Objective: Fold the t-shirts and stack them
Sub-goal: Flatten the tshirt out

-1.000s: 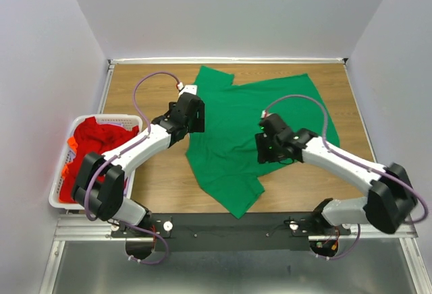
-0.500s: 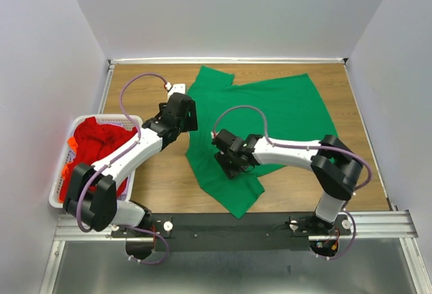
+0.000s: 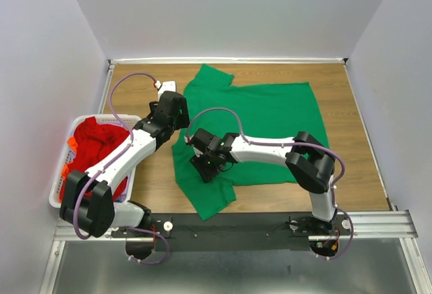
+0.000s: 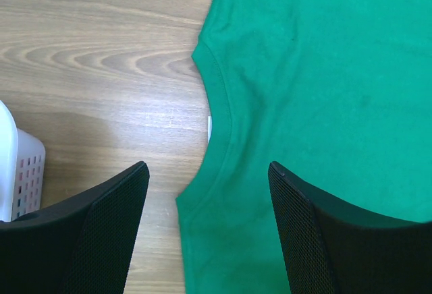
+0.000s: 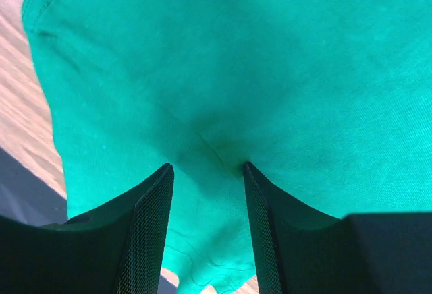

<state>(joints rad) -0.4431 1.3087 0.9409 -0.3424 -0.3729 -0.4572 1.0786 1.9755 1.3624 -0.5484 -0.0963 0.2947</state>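
A bright green t-shirt [image 3: 270, 122] lies spread on the wooden table, its lower part hanging toward the near edge. My left gripper [image 3: 177, 114] is open and hovers over the shirt's neckline [image 4: 219, 115], one finger over wood, the other over cloth. My right gripper [image 3: 204, 166] is partly closed, its fingertips [image 5: 162, 172] pressed down into the green cloth [image 5: 283, 51], which puckers between them. Red and orange t-shirts [image 3: 94, 145] lie heaped in the basket at the left.
A white slatted basket [image 3: 59, 196] stands at the table's left edge; its corner shows in the left wrist view [image 4: 20, 172]. Bare wood [image 3: 347, 98] lies right of the shirt. A black rail [image 3: 270, 223] runs along the near edge.
My right gripper has swept left across the shirt, and the green cloth has slid left and toward the near edge with it. My left gripper has moved back and to the left.
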